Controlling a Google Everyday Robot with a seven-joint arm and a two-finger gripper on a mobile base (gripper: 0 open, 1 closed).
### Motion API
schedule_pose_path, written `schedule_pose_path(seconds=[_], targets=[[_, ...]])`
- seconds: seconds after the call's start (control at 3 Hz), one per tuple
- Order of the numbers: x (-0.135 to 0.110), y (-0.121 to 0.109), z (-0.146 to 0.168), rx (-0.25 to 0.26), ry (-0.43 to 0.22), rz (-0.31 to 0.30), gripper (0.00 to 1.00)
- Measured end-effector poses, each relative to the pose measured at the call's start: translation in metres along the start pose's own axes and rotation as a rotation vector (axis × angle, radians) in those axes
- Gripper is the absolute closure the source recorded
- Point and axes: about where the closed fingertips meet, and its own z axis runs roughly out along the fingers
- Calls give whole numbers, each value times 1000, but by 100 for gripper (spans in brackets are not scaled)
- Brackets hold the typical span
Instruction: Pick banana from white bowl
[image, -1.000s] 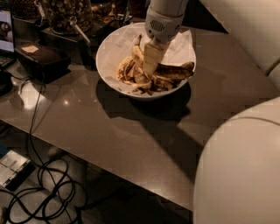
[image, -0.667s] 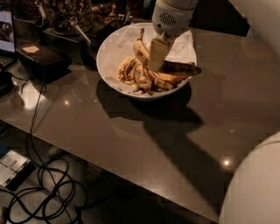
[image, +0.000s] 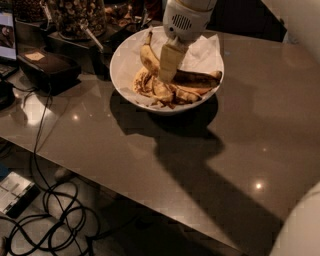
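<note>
The white bowl (image: 125, 55) stands at the far middle of the dark table, lined with crumpled white paper. A long curved banana (image: 146, 56) lies in it, yellow and speckled at the left with its stem pointing up. It seems to run behind the gripper to a dark brown end (image: 197, 78) at the right. My gripper (image: 167, 67) reaches down from the top into the middle of the bowl, at the banana's bend. Shorter spotted bananas (image: 162, 91) are bunched at the bowl's front.
A black box (image: 47, 70) sits left of the bowl. A jar of nuts (image: 80, 17) and dark containers stand behind it, and a screen (image: 6, 35) at the far left. Cables (image: 50, 210) lie on the floor past the table's near edge. My white arm (image: 302, 225) fills the bottom right corner.
The gripper's tip has shifted slightly left over the bowl. The white arm body at the lower right has drawn back towards the corner. The long banana has shifted slightly left.
</note>
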Motion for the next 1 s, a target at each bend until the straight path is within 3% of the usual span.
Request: schedule_pose_path(seconds=[0.33, 0.67, 1.0], targets=[[-23, 43, -6, -12, -1, -91, 100], [-38, 69, -14, 12, -7, -147, 100], [-39, 66, -12, -1, -14, -140, 100]])
